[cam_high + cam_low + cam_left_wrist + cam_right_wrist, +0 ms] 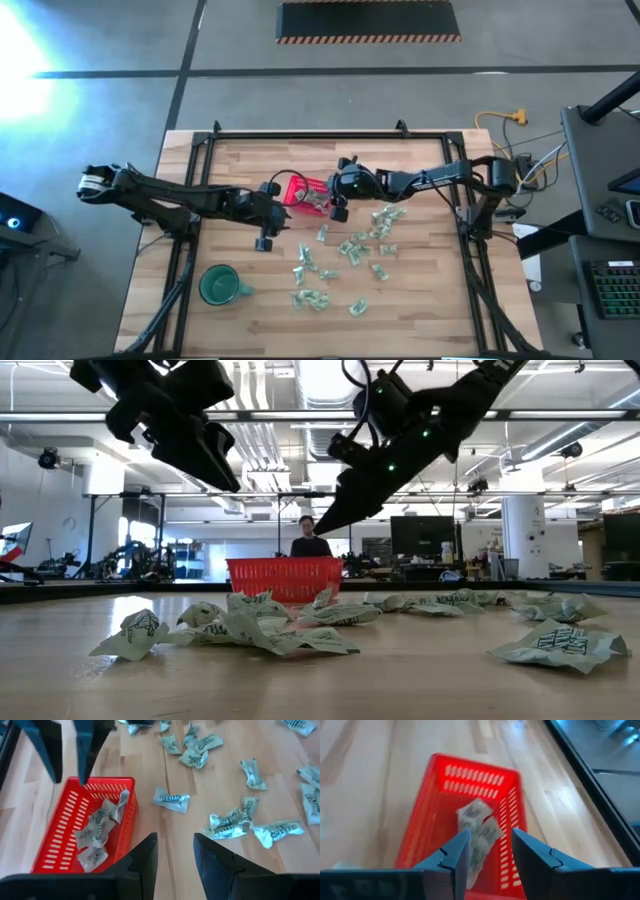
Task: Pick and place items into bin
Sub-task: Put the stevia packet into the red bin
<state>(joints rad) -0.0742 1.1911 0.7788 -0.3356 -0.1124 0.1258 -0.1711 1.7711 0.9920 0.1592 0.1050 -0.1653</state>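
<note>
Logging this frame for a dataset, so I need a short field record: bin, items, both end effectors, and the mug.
bin: red basket, several wrapped pieces inside
items: wrapped pieces scattered on table
right end effector: open, above basket, empty
left end effector: open, beside basket, empty
mug: green mug, near table's front-left

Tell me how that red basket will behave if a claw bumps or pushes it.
The basket looks like thin perforated plastic holding only a few wrappers, so it is probably light and would slide on the smooth wooden table rather than resist. It sits low and wide, so tipping seems unlikely. A push high on the rim might still tilt it.
</note>
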